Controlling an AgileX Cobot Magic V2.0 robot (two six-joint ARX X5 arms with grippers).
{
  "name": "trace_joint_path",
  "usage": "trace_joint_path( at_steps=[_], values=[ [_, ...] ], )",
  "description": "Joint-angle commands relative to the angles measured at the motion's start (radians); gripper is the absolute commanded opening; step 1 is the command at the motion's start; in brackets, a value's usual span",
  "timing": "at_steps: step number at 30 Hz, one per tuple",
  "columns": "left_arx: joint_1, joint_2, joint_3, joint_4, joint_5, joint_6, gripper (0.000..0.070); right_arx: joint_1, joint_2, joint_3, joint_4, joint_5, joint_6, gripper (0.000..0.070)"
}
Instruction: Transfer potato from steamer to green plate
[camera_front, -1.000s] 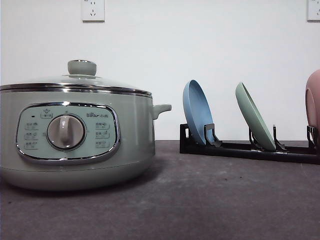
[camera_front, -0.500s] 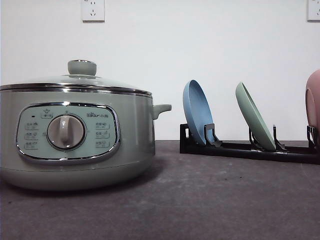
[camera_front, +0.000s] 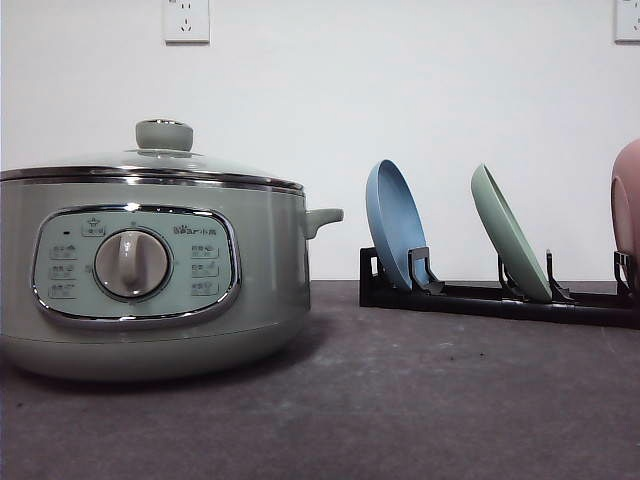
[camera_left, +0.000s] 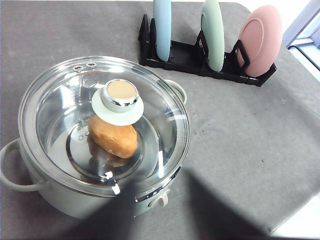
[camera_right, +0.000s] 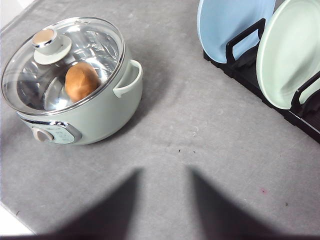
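Note:
The steamer (camera_front: 150, 290) stands on the left of the grey table with its glass lid (camera_left: 60, 115) closed. Through the glass, the orange-brown potato (camera_left: 114, 136) lies on the steamer's floor, partly under the green lid knob (camera_left: 120, 97). The right wrist view shows the same potato (camera_right: 81, 80) inside the steamer (camera_right: 100, 117). The green plate (camera_front: 510, 245) stands on edge in a black rack (camera_front: 480, 300) at the back right, also seen as green plate (camera_left: 214, 32) and green plate (camera_right: 290, 55).
A blue plate (camera_front: 393, 225) leans in the rack left of the green one, and a pink dish (camera_left: 260, 37) stands at the rack's right end. Bare grey table (camera_front: 450, 400) lies between steamer and rack. The table's right edge (camera_left: 295, 210) is near.

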Motion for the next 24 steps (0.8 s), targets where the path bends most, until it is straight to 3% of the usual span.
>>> trace_joint_path(
  at_steps=[1, 2, 4, 14, 24],
  values=[
    [-0.002, 0.006, 0.022, 0.005, 0.005, 0.009, 0.0527, 0.003, 0.006, 0.022, 0.007, -0.003, 0.008, 0.0457],
    [-0.002, 0.006, 0.022, 0.005, 0.005, 0.008, 0.0584, 0.003, 0.006, 0.022, 0.007, -0.002, 0.014, 0.0481],
    [-0.002, 0.006, 0.022, 0.005, 0.005, 0.008, 0.06, 0.003, 0.006, 0.022, 0.007, -0.003, 0.016, 0.0481],
    [-0.002, 0.005, 0.022, 0.005, 0.005, 0.008, 0.0597, 0.003, 0.007, 0.022, 0.008, -0.002, 0.028, 0.048],
    [-0.002, 0.005, 0.022, 0.004, 0.005, 0.008, 0.0596, 0.003, 0.049, 0.024, 0.072, 0.031, 0.128, 0.0481]
  ],
)
